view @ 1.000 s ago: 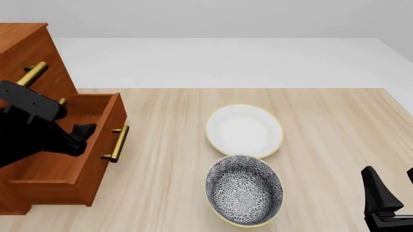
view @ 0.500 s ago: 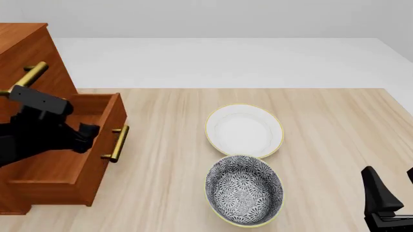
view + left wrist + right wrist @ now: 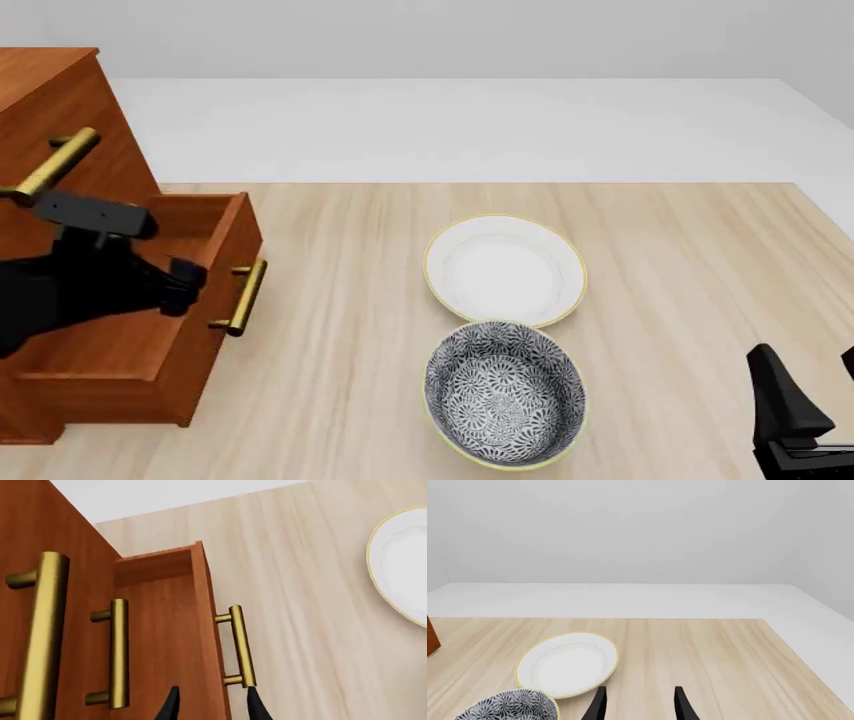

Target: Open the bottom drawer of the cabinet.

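The cabinet (image 3: 60, 110) stands at the table's (image 3: 334, 330) left edge, its bottom drawer (image 3: 147, 320) pulled well out, brass handle (image 3: 242, 297) facing the bowls. Two bowls sit mid-table — a plain white bowl (image 3: 506, 269) and, just nearer the arms, a patterned bowl (image 3: 506, 392); both are well apart from the drawer front.

The left gripper (image 3: 180, 280) hovers above the open drawer, fingers spread and pinching nothing; in its wrist view the fingertips (image 3: 253, 705) straddle the drawer's front board, near the handle (image 3: 240, 647).

The right gripper (image 3: 801, 400) sits at the near right corner, fingers apart.

Since a second ago the left arm has lowered slightly; the drawer and bowls are unmoved.
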